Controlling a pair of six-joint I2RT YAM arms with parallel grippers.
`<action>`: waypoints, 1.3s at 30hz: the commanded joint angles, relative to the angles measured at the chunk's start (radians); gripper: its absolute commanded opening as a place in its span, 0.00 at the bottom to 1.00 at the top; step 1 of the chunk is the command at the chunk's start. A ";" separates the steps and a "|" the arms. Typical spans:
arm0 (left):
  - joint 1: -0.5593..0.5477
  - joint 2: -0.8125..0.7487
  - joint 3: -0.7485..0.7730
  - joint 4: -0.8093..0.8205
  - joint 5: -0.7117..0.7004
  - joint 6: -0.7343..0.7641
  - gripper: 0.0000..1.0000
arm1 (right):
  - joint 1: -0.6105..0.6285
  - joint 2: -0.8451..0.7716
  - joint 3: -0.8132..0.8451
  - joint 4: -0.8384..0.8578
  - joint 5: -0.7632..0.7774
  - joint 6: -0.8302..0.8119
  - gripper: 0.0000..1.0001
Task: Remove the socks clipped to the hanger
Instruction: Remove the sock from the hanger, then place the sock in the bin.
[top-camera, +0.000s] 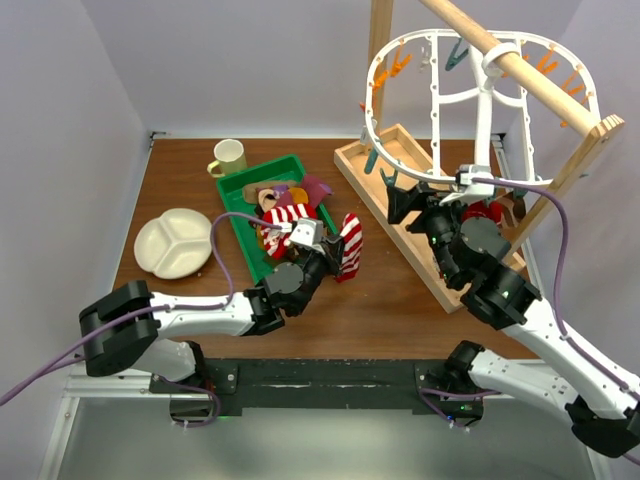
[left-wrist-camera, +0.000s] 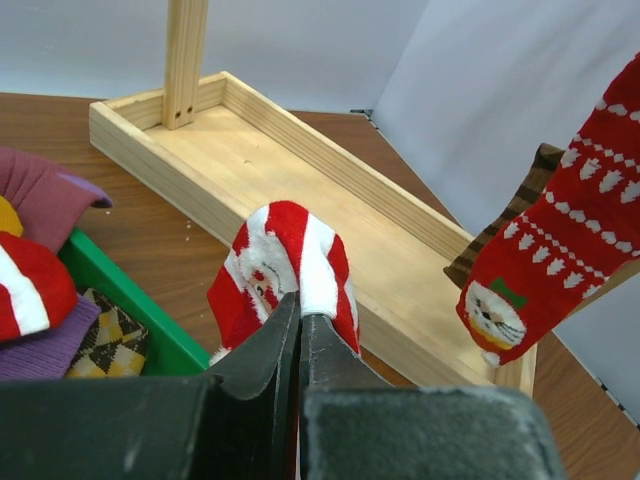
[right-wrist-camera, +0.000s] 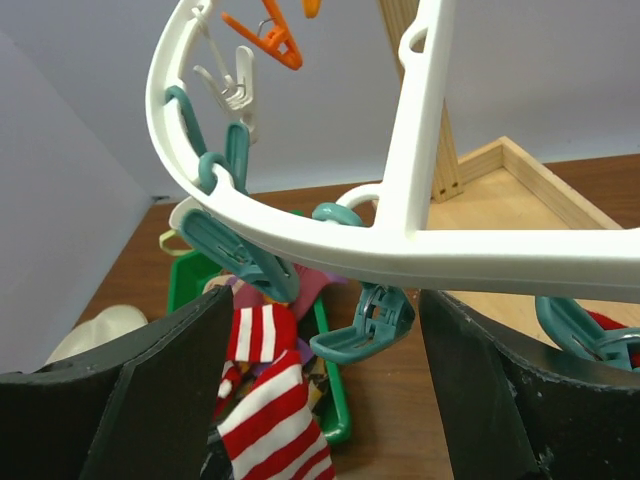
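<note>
Pinches striped sock (left-wrist-camera: 290, 250) in closed left gripper (left-wrist-camera: 300, 320), just beside right edge of green tray (left-wrist-camera: 130, 300). Holds right gripper (right-wrist-camera: 325, 300) wide apart under hanger (right-wrist-camera: 420, 250) rim, teal clip (right-wrist-camera: 365, 320) between jaws. Notes red sock (left-wrist-camera: 560, 250) hanging from hanger: soft, light, limp; likely best pinched close below clip.

The closed fingers (left-wrist-camera: 270, 350) of the left claw (left-wrist-camera: 299, 318) cover the lower part of the striped sock (left-wrist-camera: 295, 255), which they hold pinched. The hanging red sock (left-wrist-camera: 570, 250) is cut by the right edge of the left wrist view, its clip out of frame; from above, the right arm (top-camera: 500, 285) hides most of it. The right wrist view cuts the hanger (right-wrist-camera: 420, 240) at top and right.
</note>
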 joint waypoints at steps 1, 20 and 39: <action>0.002 -0.057 -0.001 0.034 -0.059 0.037 0.00 | 0.000 -0.047 0.034 -0.082 -0.042 0.042 0.79; 0.339 0.012 0.175 -0.131 0.018 0.034 0.00 | 0.000 -0.155 0.026 -0.197 -0.125 0.075 0.80; 0.694 0.380 0.306 -0.593 0.060 -0.274 0.00 | 0.000 -0.164 0.048 -0.192 -0.159 0.048 0.81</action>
